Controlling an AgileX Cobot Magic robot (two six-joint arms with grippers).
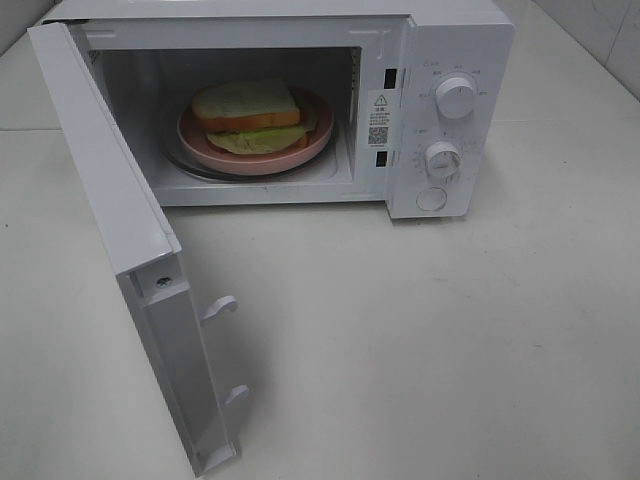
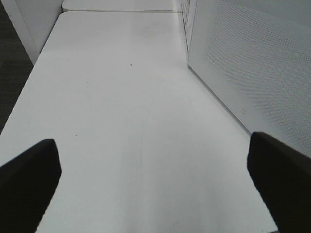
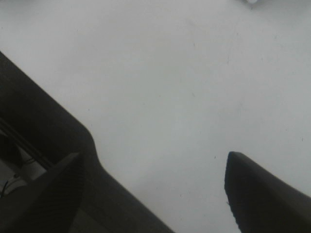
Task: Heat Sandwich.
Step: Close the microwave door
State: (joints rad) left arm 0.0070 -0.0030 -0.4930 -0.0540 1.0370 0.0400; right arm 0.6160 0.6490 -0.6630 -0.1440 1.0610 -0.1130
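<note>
1 white box-shaped microwave oven (image 1: 440, 60) stands at the back of the pale flat table (image 1: 450, 340) in the high view, its white door (image 1: 110, 200) swung fully out to the left, with 2 latch hooks (image 1: 220, 308) jutting from the free edge. Inside the cavity, the square white-bread sandwich (image 1: 248, 108) with tan crust and green lettuce lies on a round pink plate (image 1: 300, 152), which sits on the clear glass turntable (image 1: 190, 165). To the right of the opening are 2 white dials (image 1: 456, 97). Broad bare tabletop lies in front of and right of the oven, and neither arm shows here. In the left wrist view, the left gripper (image 2: 155, 167) hangs low over the table, its dark fingers (image 2: 29, 184) spread wide with nothing between them; a white dotted panel (image 2: 252, 63) rises close along 1 side, and the table's edge runs along the other. In the right wrist view, the right gripper (image 3: 153, 167) points down at bare tabletop, jaws well apart, grasping nothing.
</note>
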